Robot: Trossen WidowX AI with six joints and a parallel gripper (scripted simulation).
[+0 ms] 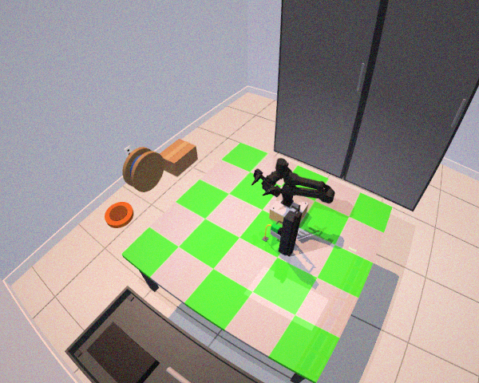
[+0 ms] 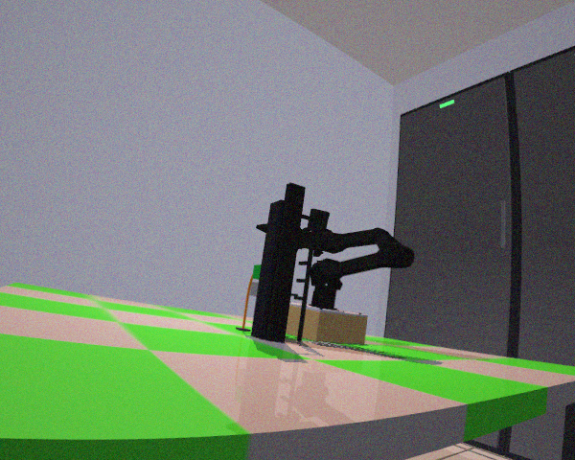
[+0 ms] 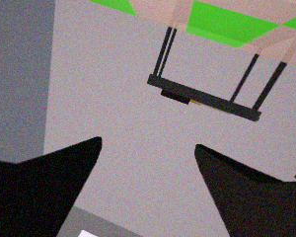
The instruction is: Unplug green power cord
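Observation:
A green plug (image 1: 276, 227) (image 2: 256, 271) sits at the side of a tall black upright, partly hidden by it. A pale grey piece, apparently the power strip (image 1: 275, 233) (image 2: 253, 288), shows just below it. I cannot tell how far the plug sits in the strip. An orange cord (image 1: 267, 230) (image 2: 246, 302) runs down from the plug to a small dark foot on the table. My gripper (image 1: 260, 186) (image 3: 149, 145) is open with nothing between its fingers. It is raised, apart from plug, cord and strip; the upright mostly hides it in the exterior view. The wrist view shows neither plug nor strip.
The black upright (image 1: 288, 232) (image 2: 275, 277) stands on the checkered table (image 1: 217, 242) (image 2: 70, 380) near the tan block (image 1: 277, 214) (image 2: 341, 329) under my arm's base. Dark furniture (image 1: 190, 354) (image 3: 204, 97) stands beyond the table edge; a dark cabinet (image 1: 314, 94) stands behind.

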